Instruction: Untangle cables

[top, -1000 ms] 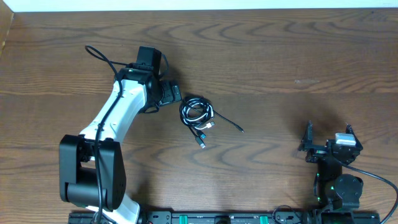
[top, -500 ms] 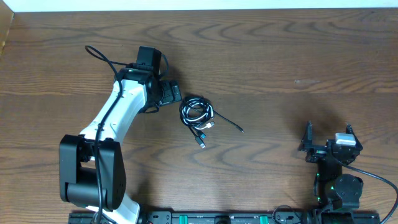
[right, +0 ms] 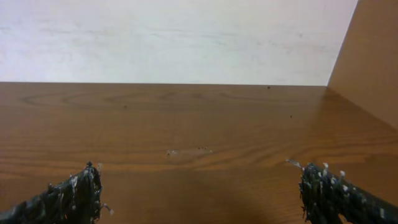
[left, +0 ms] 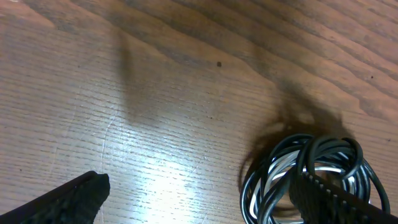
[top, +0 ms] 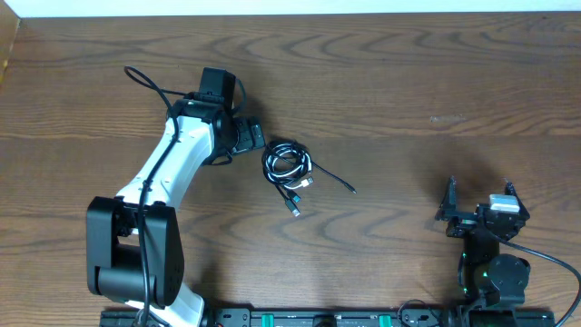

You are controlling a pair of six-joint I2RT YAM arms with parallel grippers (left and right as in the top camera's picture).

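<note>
Right gripper (top: 479,196) sits nearest the robot's edge, well apart from the cables (top: 288,166), to their right and on the near side. Its wrist view shows the jaws spread wide (right: 200,174), with nothing between them, just bare table (right: 199,124) and the wall (right: 174,37) beyond.

The cables are the landmark: one small tangled coil of black and white cord, lying flat on the table (top: 408,82) roughly mid-table. Plug ends (top: 295,210) trail out of the coil on its near side. One thin black tail (top: 338,182) runs off to the coil's right and slightly nearer.

Left gripper (top: 251,136) is just beside the coil, on its left and a little farther away. The white left arm (top: 172,173) reaches in from the near-left of the coil. In the left wrist view the jaws are wide apart (left: 199,183) and grip nothing. One finger (left: 317,190) overlaps the coil (left: 311,155) in the picture; cannot tell if it touches. The other finger (left: 81,193) is over bare wood, well left of the coil. White strands show among the black loops there.

Beyond the coil only wood grain, then a pale strip (top: 272,7) along the far table edge.
</note>
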